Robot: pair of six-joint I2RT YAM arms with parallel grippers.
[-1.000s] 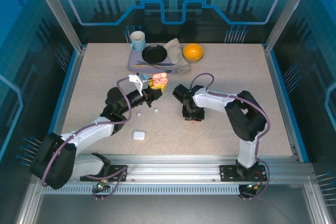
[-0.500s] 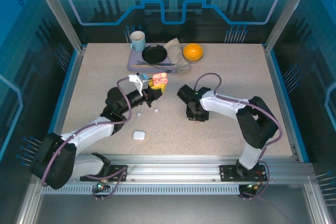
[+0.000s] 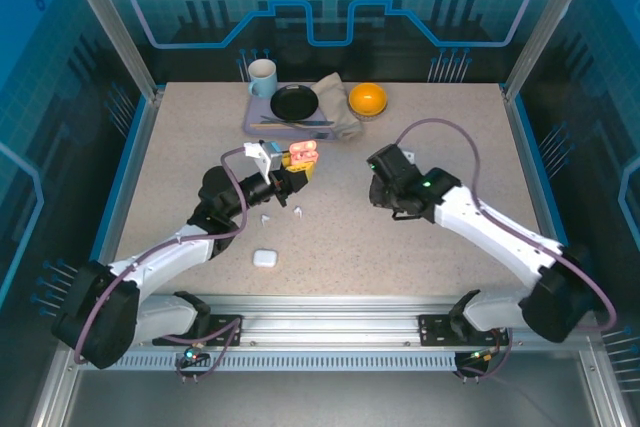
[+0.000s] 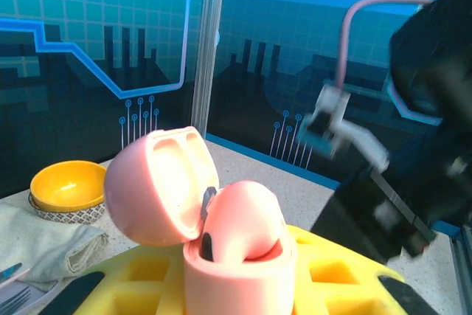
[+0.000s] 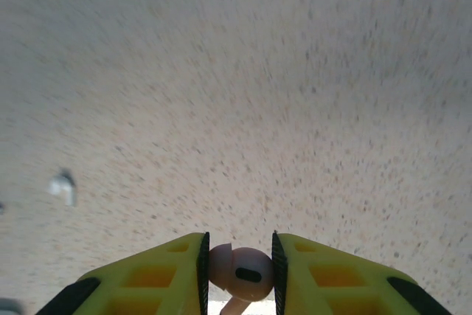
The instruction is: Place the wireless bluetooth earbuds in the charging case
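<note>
Earbud, pink (image 5: 247, 274), sits pinched btwn the two yellow fingers of the right tool (image 5: 238, 256). Its rounded head faces out and its stem runs back toward the wrist. It is held clear of the speckled desk (image 5: 295, 108). In the top view the right arm reaches in from the right, wrist over mid-desk, well apart from the left tool (image 4: 236, 289).

Left tool is clamped on the base of the pink case (image 4: 236, 256), which is lifted off the desk. Case is roughly upright w/ the lid hinged open, leaning left in the left wrist view. A rounded pink shape sits in the base; can't tell if it's a seated earbud. From the top, the case hangs left of desk centre, on the near side of the purple tray (image 3: 258, 119).

One white earbud (image 3: 267, 217) and a second white earbud (image 3: 298, 212) lie on the desk near each other, just below the left tool. White case (image 3: 264, 258) lies lid-down-shut closer to the arm bases, apart from both.

Far side: mug (image 3: 262, 77) and black dish (image 3: 294, 102) on the tray, grey cloth (image 3: 335, 119) next to them, orange bowl (image 3: 367, 99) just right of the cloth.
</note>
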